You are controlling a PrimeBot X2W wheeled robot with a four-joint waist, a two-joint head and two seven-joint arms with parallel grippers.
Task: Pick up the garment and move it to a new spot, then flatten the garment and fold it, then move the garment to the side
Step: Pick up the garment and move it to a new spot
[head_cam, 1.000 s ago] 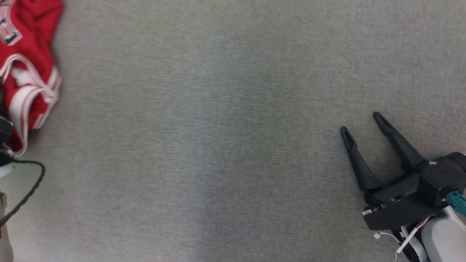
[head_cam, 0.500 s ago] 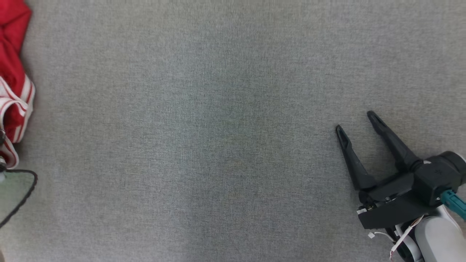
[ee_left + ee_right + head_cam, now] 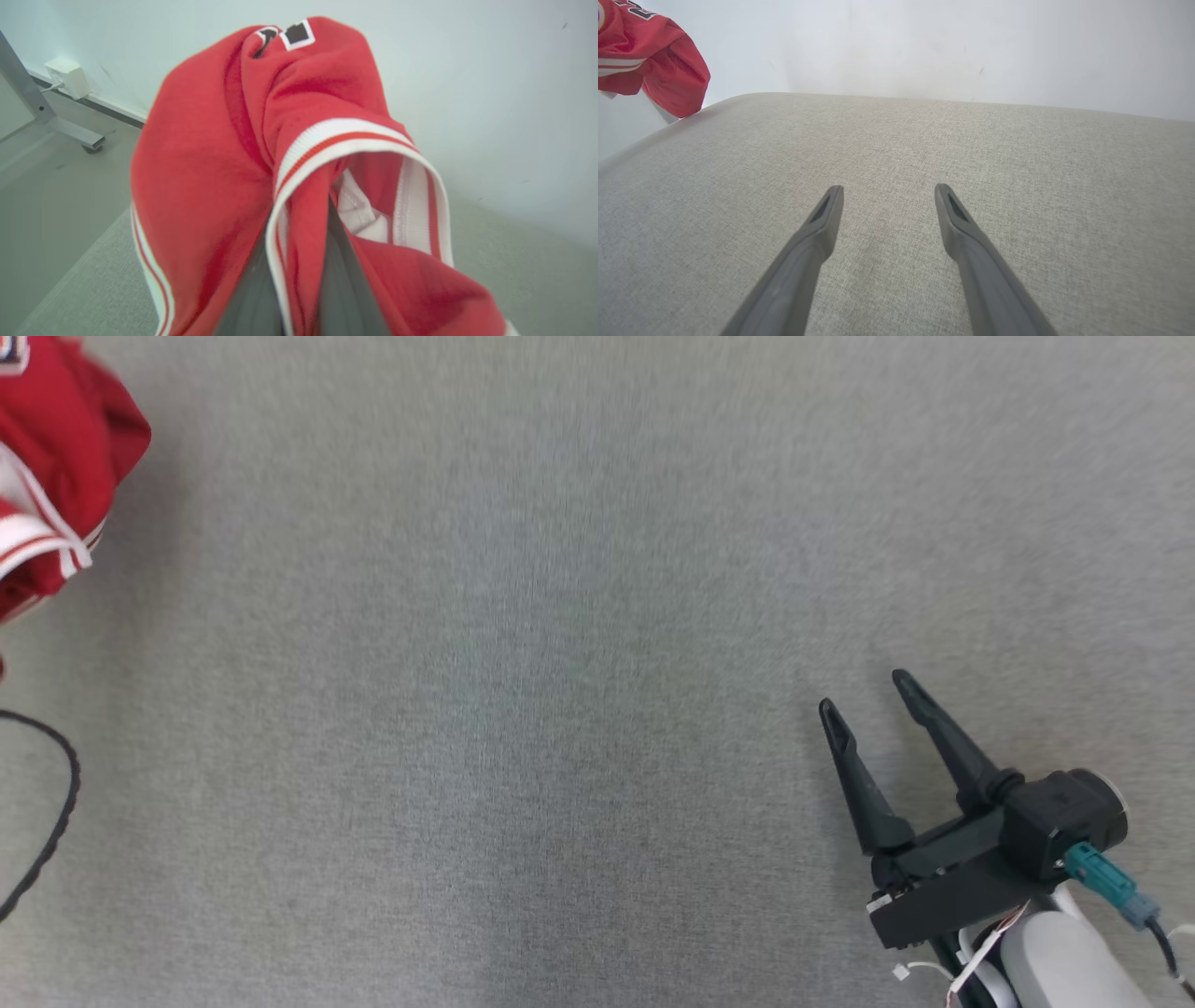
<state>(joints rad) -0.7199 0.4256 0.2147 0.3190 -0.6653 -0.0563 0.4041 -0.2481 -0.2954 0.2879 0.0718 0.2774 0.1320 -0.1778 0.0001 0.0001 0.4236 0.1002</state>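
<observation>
Grey fabric surface (image 3: 560, 663) under pale wall (image 3: 971, 46); right tool (image 3: 864, 692) spread, left tool (image 3: 303, 280) pinching red garment (image 3: 201, 186).

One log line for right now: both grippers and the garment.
step: move garment | left gripper: shut on red jersey, bunched | right gripper: open, empty, over grey fabric surface | flatten/fold: not yet done
</observation>
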